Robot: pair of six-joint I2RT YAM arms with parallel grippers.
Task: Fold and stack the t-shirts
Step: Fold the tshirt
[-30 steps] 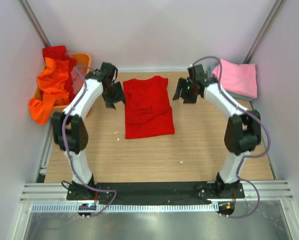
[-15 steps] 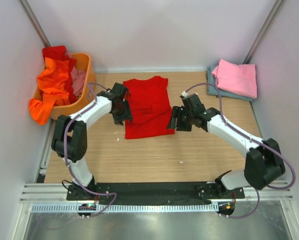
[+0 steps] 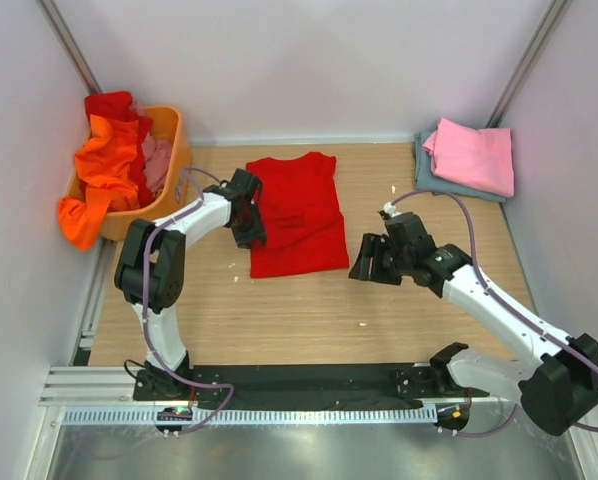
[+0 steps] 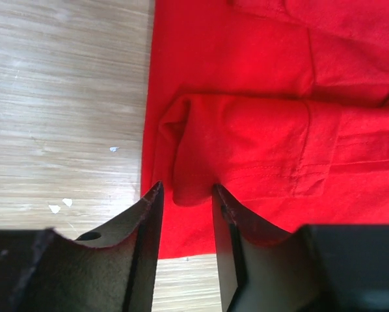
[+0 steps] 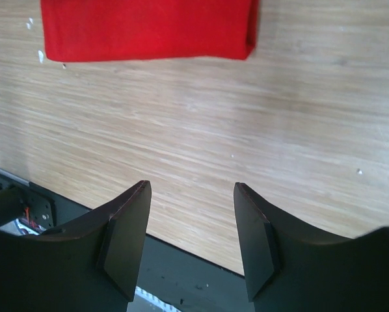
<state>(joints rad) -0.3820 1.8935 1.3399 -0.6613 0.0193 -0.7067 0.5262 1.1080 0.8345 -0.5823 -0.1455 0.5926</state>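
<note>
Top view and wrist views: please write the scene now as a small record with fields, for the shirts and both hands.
red t-shirt: partly folded, flat on the table
left hand: jaws either side of a fold at the shirt's side edge; firm grip not certain
right hand: open, over bare wood, holding nothing
stack: pink t-shirt folded on a grey-blue t-shirt, far right corner
basket: far left, orange and red clothes spilling out
</note>
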